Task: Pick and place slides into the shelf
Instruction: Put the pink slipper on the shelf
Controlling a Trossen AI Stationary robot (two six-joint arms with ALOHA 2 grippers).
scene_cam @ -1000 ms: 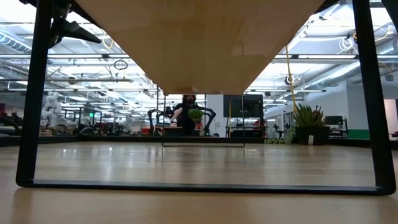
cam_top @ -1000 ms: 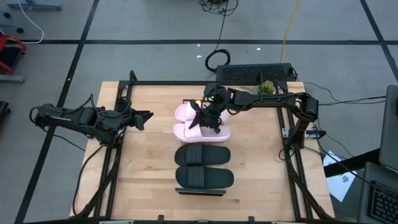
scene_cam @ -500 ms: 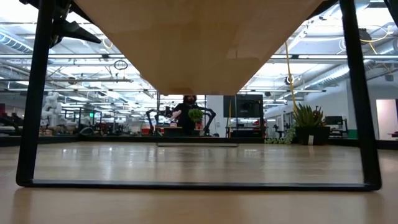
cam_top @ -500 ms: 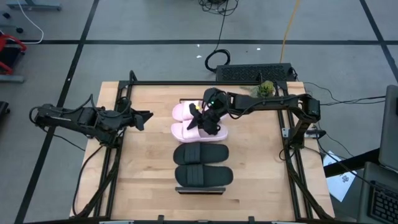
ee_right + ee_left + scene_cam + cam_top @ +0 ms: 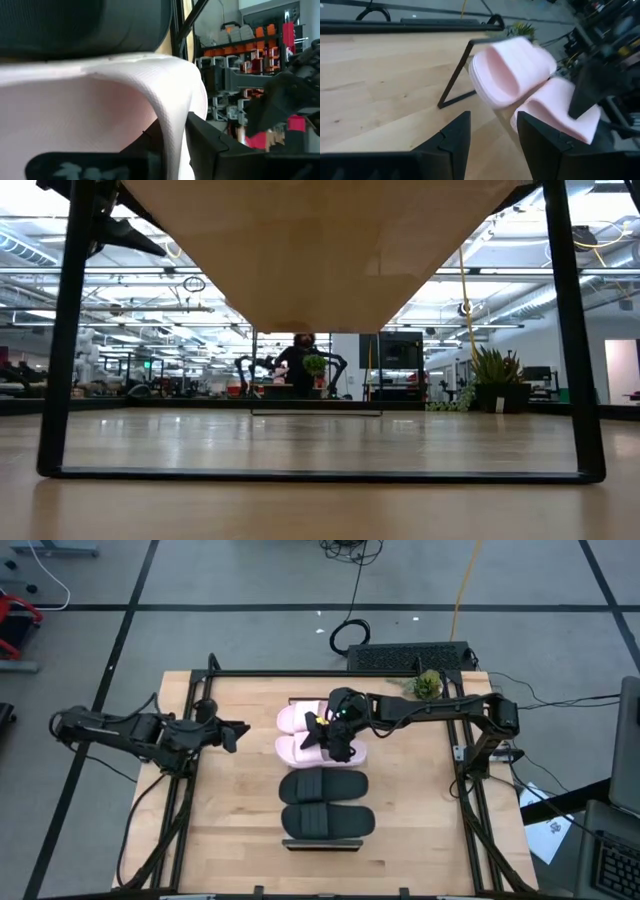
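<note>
Two pale pink slides lie side by side at the far end of the shelf: the far one [image 5: 298, 718] and the near one [image 5: 308, 750]. Two black slides [image 5: 323, 787] [image 5: 328, 823] lie on the shelf's near half [image 5: 320, 845]. The low view shows the shelf's underside [image 5: 320, 250] and black end frame [image 5: 60, 330]. My right gripper [image 5: 335, 737] is shut on the near pink slide. My left gripper [image 5: 238, 730] is open and empty, left of the shelf, pointing at the pink slides [image 5: 512, 72]. My right gripper pinches the near pink slide's wide strap [image 5: 170, 95] between its two fingers, one finger [image 5: 85, 25] on each face of it. It comes slanting down from the table's right side. Whether the slide rests on the shelf or hangs just above it, I cannot tell.
A black keyboard-like box [image 5: 410, 657] and a small green plant [image 5: 428, 683] stand at the table's far right. Black frame rails [image 5: 190, 790] run along the table's left and right sides. A person [image 5: 303, 360] shows far off in the room.
My right gripper has dipped a little, still shut on the near pink slide. Both pink slides now lie a little farther left. In the low view the shelf's end frame has shifted, its two legs standing closer together.
</note>
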